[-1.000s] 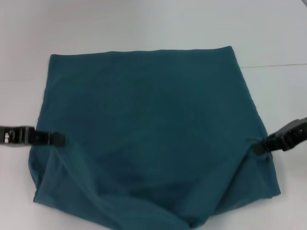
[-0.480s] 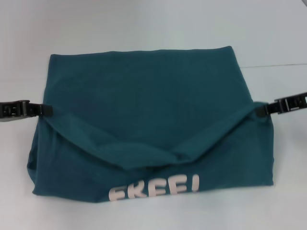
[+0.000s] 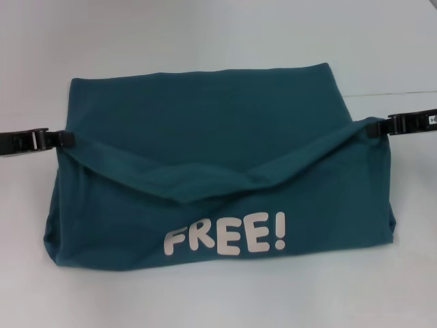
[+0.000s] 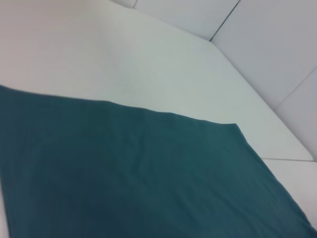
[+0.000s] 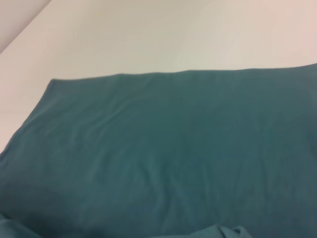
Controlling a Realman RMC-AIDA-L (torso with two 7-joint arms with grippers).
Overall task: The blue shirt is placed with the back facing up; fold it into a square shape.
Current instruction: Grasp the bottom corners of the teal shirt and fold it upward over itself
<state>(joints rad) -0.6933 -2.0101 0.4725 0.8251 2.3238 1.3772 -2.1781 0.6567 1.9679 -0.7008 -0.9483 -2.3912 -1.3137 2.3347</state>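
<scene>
Two grippers are working this fold, one at each side of the blue shirt (image 3: 205,137). My left gripper (image 3: 63,138) is clamped on the cloth at the left edge, and my right gripper (image 3: 377,128) is clamped on the corner at the right edge. Compared with a second ago, both have carried the near hem up and away from me: the lifted edge now sags in a shallow V across the middle of the shirt, and the turned-over underside shows white lettering, "FREE!" (image 3: 225,236), which was hidden then and only half out half a second ago. I judge from this that the bottom-to-top fold is well under way but not finished, since the carried edge hangs slack and has not reached the far hem.

The shirt lies on the white table (image 3: 205,34), filling most of the middle of my head view. Its far edge is straight and flat; the near part bulges where the fold rolls. Both wrist views show only smooth teal cloth (image 4: 138,173) and bare table beyond, with a small ruck of fabric (image 5: 223,232) near the right one.
</scene>
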